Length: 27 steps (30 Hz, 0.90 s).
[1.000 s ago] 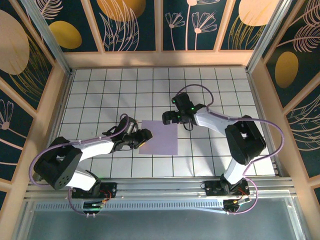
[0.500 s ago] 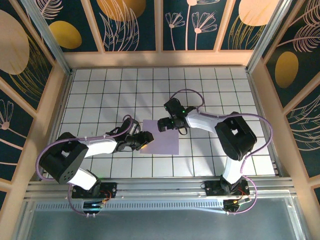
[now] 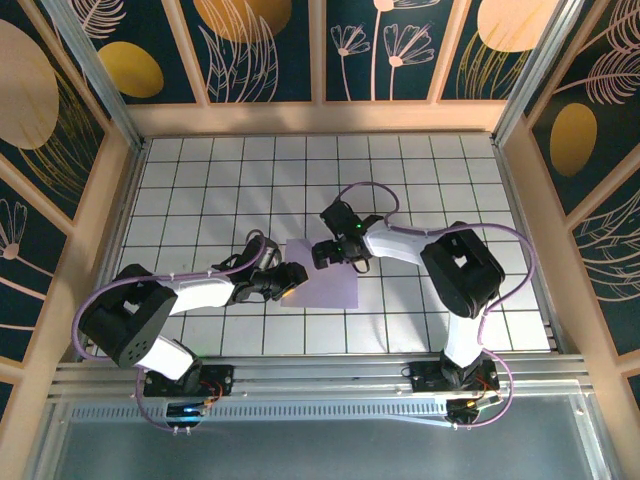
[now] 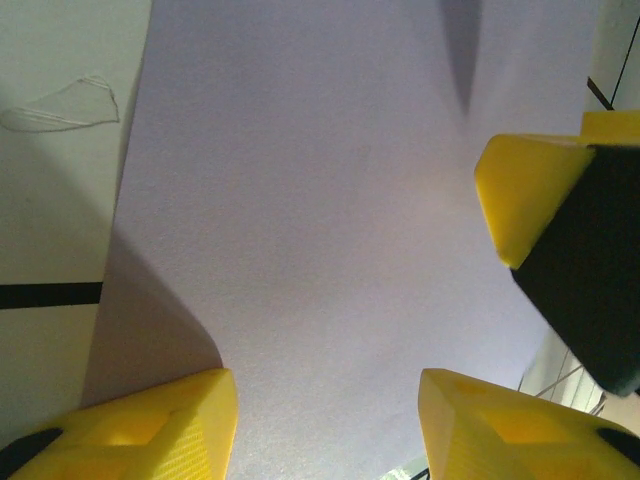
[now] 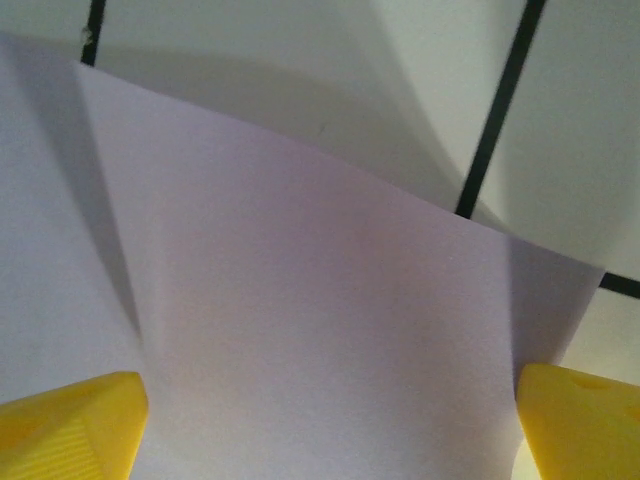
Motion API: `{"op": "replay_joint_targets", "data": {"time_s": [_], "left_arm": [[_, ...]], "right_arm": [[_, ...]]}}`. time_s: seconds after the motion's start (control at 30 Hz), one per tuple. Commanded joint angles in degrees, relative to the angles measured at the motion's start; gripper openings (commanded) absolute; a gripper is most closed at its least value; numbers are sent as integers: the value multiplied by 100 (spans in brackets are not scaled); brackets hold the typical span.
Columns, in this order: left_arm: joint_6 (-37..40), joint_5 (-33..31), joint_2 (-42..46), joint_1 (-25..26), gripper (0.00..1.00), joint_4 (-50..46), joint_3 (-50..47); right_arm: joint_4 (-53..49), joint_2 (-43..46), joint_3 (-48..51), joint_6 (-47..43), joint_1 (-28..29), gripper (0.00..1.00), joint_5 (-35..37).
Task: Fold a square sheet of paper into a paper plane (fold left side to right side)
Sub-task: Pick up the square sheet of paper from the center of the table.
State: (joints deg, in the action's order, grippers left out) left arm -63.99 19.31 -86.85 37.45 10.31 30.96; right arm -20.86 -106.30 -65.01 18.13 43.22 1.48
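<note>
The left gripper (image 4: 325, 405) holds its jaws apart with nothing clamped, low over the left part of the square sheet of paper (image 3: 328, 285). The right gripper (image 5: 330, 415) is spread wide just above the sheet near its far edge, close to the left one. The lavender sheet lies flat on the gridded table (image 3: 200, 180).

The square sheet of paper (image 3: 330, 285) is showing a plain lavender-purple; the counter (image 3: 200, 180) beneath is showing white tiles ruled with thin black lines; the left claw (image 3: 290, 276) and right claw (image 3: 322, 254) are showing bright yellow fingers (image 5: 70, 425) on black-and-white arms (image 3: 400, 240) trailing purple cables (image 3: 365, 187); the far wall (image 3: 270, 60) is displaying dark teal panels with orange discs and pale outlined leaves.
</note>
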Motion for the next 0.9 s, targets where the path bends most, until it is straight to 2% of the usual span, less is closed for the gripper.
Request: {"op": "replay_joint_targets", "data": {"time_s": [0.0,0.53,0.87], "left_arm": [[-94,-61,-139,33,52,-141,-29],[-134,-85,-87,30,52,-82,33],[-133,-118,-49,32,53,-67,33]], "right_arm": [[-266,-52,-182,94,133,94,-14],[-542,-174,-398,94,310,81,-27],[-498,-273,-411,112,320,69,-186]]}}
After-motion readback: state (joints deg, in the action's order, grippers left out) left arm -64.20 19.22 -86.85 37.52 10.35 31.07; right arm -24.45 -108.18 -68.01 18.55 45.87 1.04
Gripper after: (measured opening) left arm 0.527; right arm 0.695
